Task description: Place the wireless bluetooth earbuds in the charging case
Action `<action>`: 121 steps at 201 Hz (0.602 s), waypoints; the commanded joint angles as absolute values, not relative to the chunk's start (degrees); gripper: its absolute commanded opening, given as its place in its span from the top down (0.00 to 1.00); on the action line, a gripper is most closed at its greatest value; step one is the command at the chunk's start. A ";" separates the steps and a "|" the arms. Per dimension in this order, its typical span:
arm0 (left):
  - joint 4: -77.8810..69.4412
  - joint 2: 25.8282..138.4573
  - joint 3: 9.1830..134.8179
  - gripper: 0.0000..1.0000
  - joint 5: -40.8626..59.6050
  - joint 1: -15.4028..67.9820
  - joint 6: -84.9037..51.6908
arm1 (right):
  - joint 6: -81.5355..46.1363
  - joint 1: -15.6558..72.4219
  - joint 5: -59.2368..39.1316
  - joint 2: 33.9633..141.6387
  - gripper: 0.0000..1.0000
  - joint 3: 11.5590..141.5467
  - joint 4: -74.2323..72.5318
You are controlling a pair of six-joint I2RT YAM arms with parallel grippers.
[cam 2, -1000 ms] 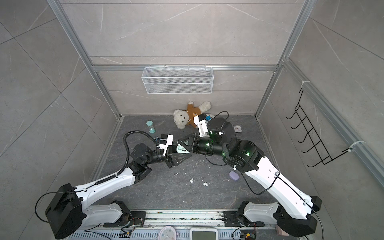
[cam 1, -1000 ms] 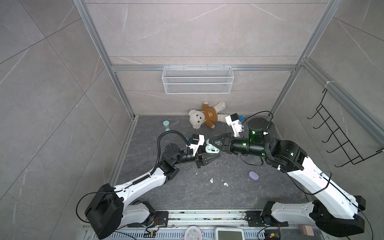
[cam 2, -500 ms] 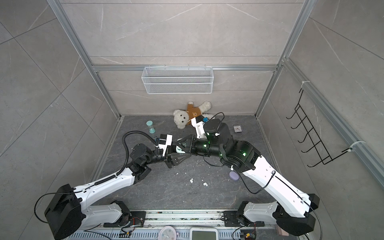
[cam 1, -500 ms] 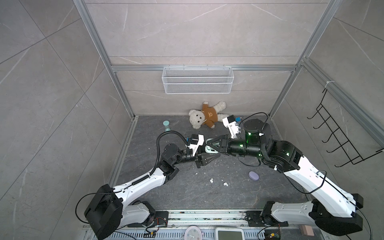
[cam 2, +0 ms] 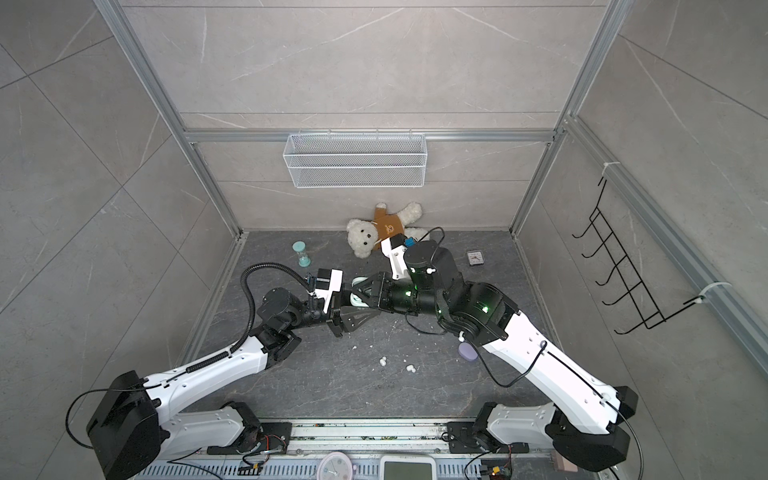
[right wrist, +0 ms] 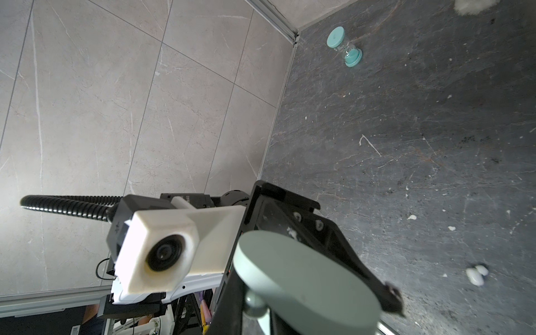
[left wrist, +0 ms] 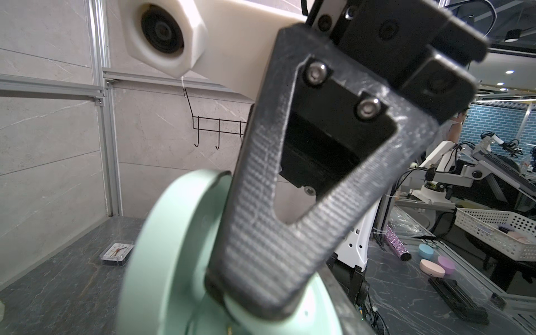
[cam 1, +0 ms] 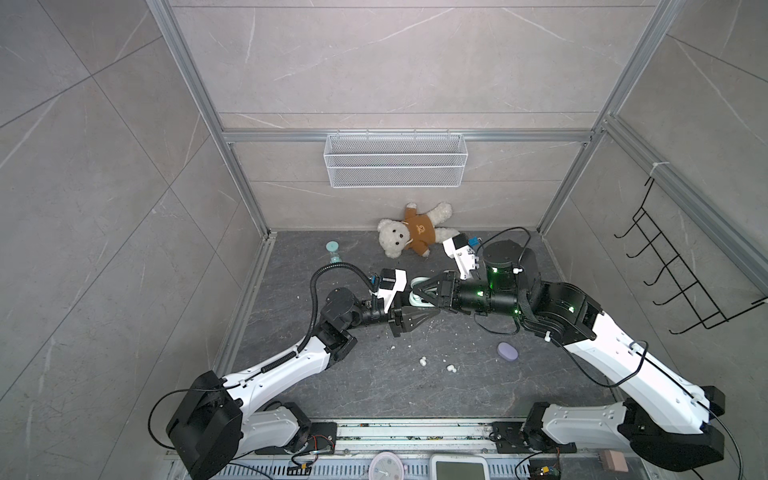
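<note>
Both jaws stood closed mid-floor, clear of walls: left gripper clamped the charging case; right gripper's catch was hidden.

Mint case: round, lid open & standing up off the base, whole thing held clear of the floor abt mid-scene. White earbuds: tiny, loose on the floor in 2 small clumps side by side, apart, nr the front. Lilac case: closed, lying flat, right of the white buds.
</note>
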State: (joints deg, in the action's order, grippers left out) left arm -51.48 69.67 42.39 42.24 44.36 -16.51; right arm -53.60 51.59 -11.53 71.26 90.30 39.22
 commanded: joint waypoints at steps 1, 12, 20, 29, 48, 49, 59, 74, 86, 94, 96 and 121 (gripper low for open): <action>-54.49 68.03 43.44 0.73 42.52 44.21 -16.70 | -53.70 52.03 -11.16 71.44 0.84 89.84 40.49; -54.49 67.94 43.34 0.73 42.38 44.21 -16.63 | -53.79 52.08 -11.63 71.62 0.84 90.01 40.46; -54.49 67.94 43.34 0.73 42.41 44.21 -16.65 | -53.75 52.19 -11.82 71.74 0.84 90.09 40.58; -54.49 67.93 43.46 0.73 42.38 44.21 -16.65 | -53.70 52.26 -11.78 71.79 0.84 90.18 40.79; -54.49 68.01 43.35 0.73 42.37 44.21 -16.65 | -53.66 52.30 -11.77 71.69 0.83 90.09 41.09; -54.49 67.97 43.38 0.73 42.36 44.21 -16.67 | -53.64 52.34 -11.77 71.66 0.84 90.09 41.07; -54.46 67.94 43.42 0.73 42.36 44.21 -16.61 | -53.61 52.38 -11.85 71.69 0.83 90.09 41.16; -54.41 67.87 43.40 0.73 42.41 44.21 -16.61 | -53.40 52.38 -11.68 71.73 0.82 90.15 42.01; -54.40 67.85 43.41 0.74 42.36 44.21 -16.66 | -53.37 52.38 -11.34 71.59 0.81 90.18 42.40; -54.40 67.77 43.40 0.73 42.35 44.21 -16.68 | -53.35 52.38 -11.33 71.50 0.80 90.18 42.56; -54.40 67.77 43.39 0.73 42.40 44.23 -16.65 | -53.28 52.38 -11.27 71.51 0.80 90.22 42.59; -54.45 67.59 43.42 0.74 42.41 44.21 -16.66 | -52.83 52.38 -10.48 71.42 0.75 90.85 43.93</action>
